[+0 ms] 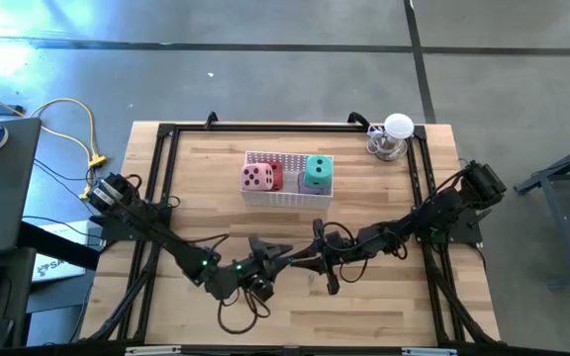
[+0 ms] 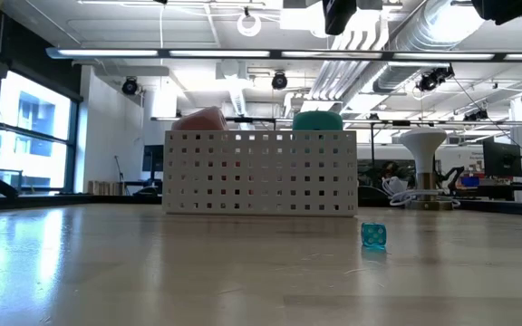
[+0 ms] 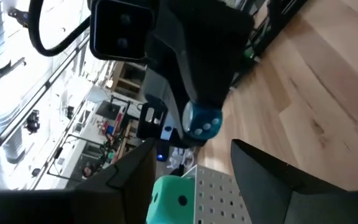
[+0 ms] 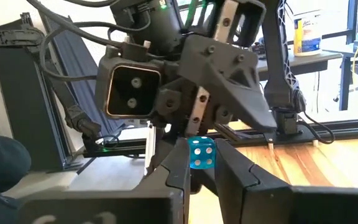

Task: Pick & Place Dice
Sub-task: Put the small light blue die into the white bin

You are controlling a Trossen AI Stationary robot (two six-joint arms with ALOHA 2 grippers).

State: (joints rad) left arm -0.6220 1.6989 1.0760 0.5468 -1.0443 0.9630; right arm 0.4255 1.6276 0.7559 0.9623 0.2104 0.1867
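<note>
Your right claw (image 4: 202,155) is clenched on a small blue die (image 4: 202,153), pinched between its two fingertips and lifted clear of the desk (image 1: 384,307), in front of the white basket (image 1: 287,195). Your left claw (image 1: 277,257) faces it nose to nose, just beside it on the same side of the basket. It is released: its fingers stand apart with nothing between them, and it does not touch the die.

Behind the two claws, the basket sits on the desk with the big dice inside. You can see the pink die (image 1: 256,178) at the basket's left end, the red die (image 1: 275,175) touching it, and the green die (image 1: 318,171) at the right end, poking above the rim. I can make out a purple one beside and under the green die.

The low view also shows a second blue die (image 2: 373,235) resting on the desk, in front of the basket's right corner and apart from it.
</note>
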